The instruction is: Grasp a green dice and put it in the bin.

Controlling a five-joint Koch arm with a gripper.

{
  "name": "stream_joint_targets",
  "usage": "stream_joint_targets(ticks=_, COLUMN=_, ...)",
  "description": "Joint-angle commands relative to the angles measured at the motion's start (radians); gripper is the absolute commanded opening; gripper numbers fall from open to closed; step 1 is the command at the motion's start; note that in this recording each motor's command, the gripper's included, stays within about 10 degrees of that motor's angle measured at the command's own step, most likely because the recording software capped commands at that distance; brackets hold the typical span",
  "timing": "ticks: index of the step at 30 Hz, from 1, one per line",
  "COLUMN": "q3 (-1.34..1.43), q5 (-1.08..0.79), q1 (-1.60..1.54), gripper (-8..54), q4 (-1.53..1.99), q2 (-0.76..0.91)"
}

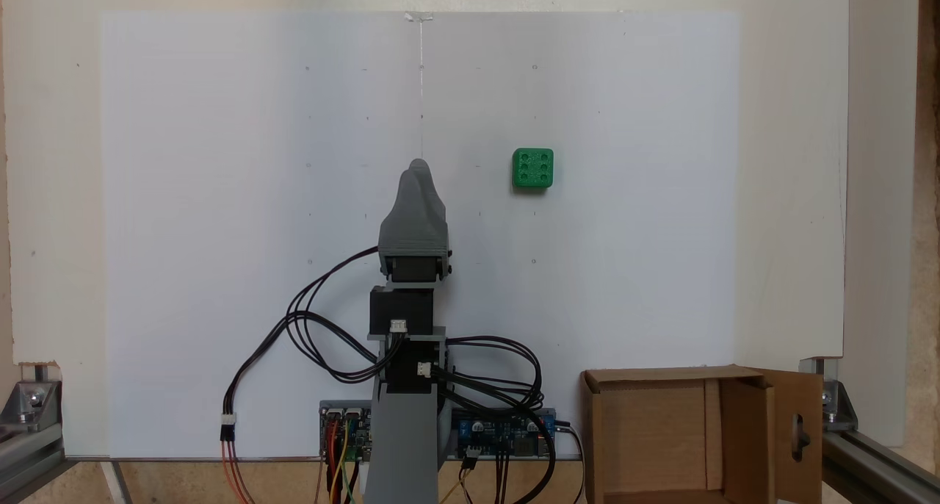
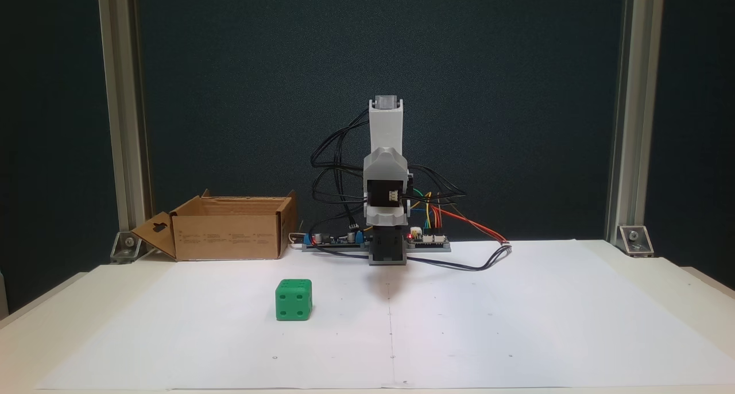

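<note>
Fixed view: green dice [image 1: 532, 168] sits at two o'clock from your gripper [image 1: 420, 167]; jaw gap unclear, so open wide before descending squarely.

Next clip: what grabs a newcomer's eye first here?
The green dice stands out, sitting alone on the white sheet, apart from the arm. The folded gray arm with its black cable loops rises at mid-table. An open cardboard bin stands beside the arm's base.
</note>
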Motion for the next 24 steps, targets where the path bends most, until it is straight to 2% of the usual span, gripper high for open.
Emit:
stream_joint_targets(ticks=1, q3=-0.037, q5=-0.006, q1=-0.011, gripper=43.9, q4=0.041, q2=0.104)
stream_joint_targets(ticks=8, q3=-0.334, q5=-0.006, q1=0.005, gripper=44.1, q4=0.526, q2=0.101)
stream_joint_targets(ticks=16, q3=-0.54, q5=-0.005, q1=-0.035, gripper=43.7, q4=1.069, q2=0.092)
stream_joint_targets(ticks=24, q3=-0.801, q5=-0.005, q1=-0.028, gripper=43.0, q4=1.593, q2=-0.072)
